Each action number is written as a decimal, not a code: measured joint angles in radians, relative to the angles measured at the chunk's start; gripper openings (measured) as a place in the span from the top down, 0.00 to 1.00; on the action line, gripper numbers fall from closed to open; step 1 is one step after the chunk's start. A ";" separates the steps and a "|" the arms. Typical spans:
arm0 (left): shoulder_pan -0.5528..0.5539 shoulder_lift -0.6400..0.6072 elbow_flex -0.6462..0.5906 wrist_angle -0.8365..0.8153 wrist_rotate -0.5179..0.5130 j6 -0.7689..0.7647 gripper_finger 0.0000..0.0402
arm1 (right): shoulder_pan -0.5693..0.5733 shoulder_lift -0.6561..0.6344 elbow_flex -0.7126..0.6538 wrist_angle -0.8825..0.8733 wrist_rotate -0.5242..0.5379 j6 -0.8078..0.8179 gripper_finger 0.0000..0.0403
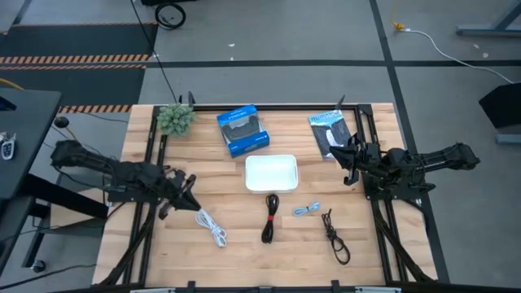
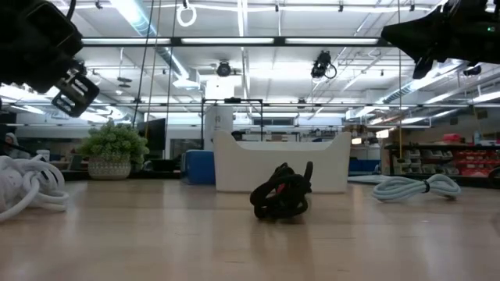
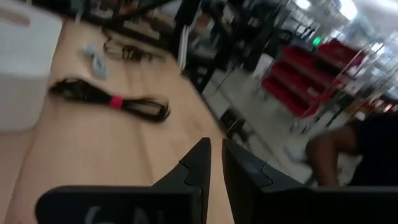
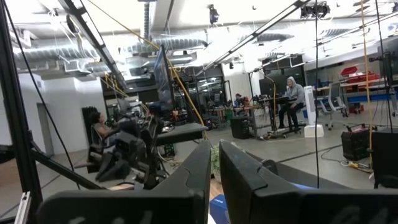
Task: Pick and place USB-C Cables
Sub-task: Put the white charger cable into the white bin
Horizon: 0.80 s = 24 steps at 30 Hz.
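Four cable bundles lie on the wooden table. The white one (image 1: pixel 212 228) (image 2: pixel 27 183) is nearest my left gripper (image 1: pixel 186 189) (image 3: pixel 215 152), which hovers slightly open just to its left and above the table. The black bundle with a red band (image 1: pixel 270 218) (image 3: pixel 112 102) (image 2: pixel 281 191) lies in front of the white tray (image 1: pixel 271 172). The short light blue-grey one (image 1: pixel 306 210) (image 2: pixel 414 187) and the dark brown-black one (image 1: pixel 335 236) lie further right. My right gripper (image 1: pixel 346 159) (image 4: pixel 214 155) is raised at the tray's right, shut and holding nothing.
A blue box (image 1: pixel 242 130), a black-and-white packet (image 1: pixel 330 130) and a small potted plant (image 1: pixel 176 118) stand along the table's far side. Bare wood shows between the cables and the near edge. People sit in the room beyond the table.
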 joint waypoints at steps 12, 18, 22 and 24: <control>-0.155 0.351 0.173 -0.117 -0.180 0.163 0.70 | 0.000 0.000 0.000 0.000 0.000 0.000 0.90; -0.194 0.518 0.313 -0.224 -0.226 0.188 0.57 | 0.000 0.000 0.000 0.000 0.000 0.000 0.90; -0.210 0.631 0.413 -0.283 -0.227 0.189 0.55 | 0.000 0.000 0.000 0.000 0.000 0.000 0.90; -0.215 0.692 0.460 -0.323 -0.234 0.208 0.55 | 0.000 0.000 0.000 0.000 0.000 0.000 0.90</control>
